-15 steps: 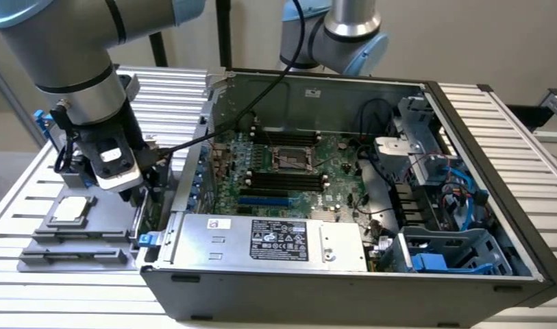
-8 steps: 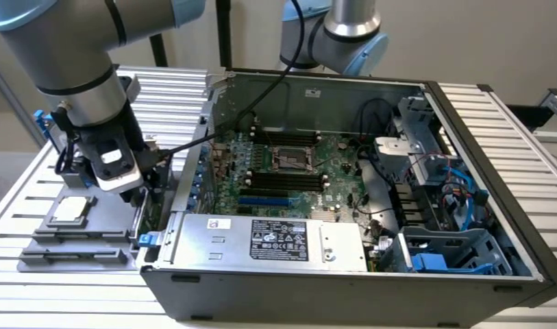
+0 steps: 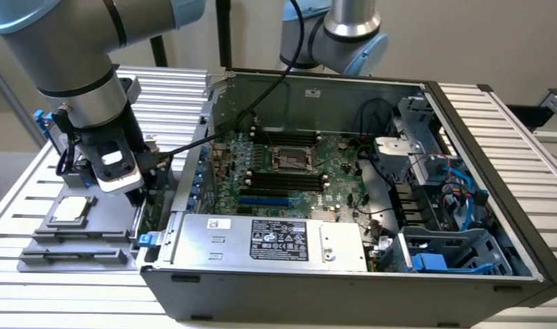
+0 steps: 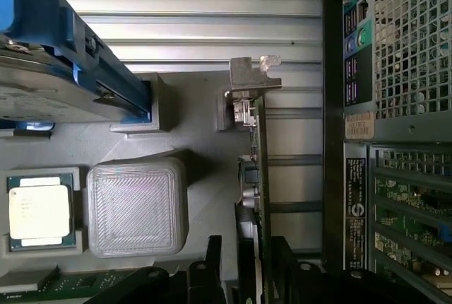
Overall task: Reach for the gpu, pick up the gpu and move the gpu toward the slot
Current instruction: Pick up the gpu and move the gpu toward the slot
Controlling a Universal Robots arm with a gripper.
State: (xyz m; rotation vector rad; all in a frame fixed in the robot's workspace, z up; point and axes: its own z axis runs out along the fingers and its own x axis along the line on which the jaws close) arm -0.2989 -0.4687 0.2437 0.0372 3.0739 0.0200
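Seemingly the gripper [image 4: 247,269] straddles the edge-on gpu [image 4: 254,173], fingers apart (wrist view); exterior view: beside the case [image 3: 351,293].

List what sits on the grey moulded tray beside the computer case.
On it: silver square chip, blue-framed silver hard drive, raised grey square block, green gpu card with silver bracket on edge. The gripper covers one card end.

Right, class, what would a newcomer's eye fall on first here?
The open dark grey computer case with its green motherboard dominates the exterior view's middle. At that view's left, the robot's pincer hangs open astride the thin green circuit card with silver bracket, standing on edge in a grey tray.
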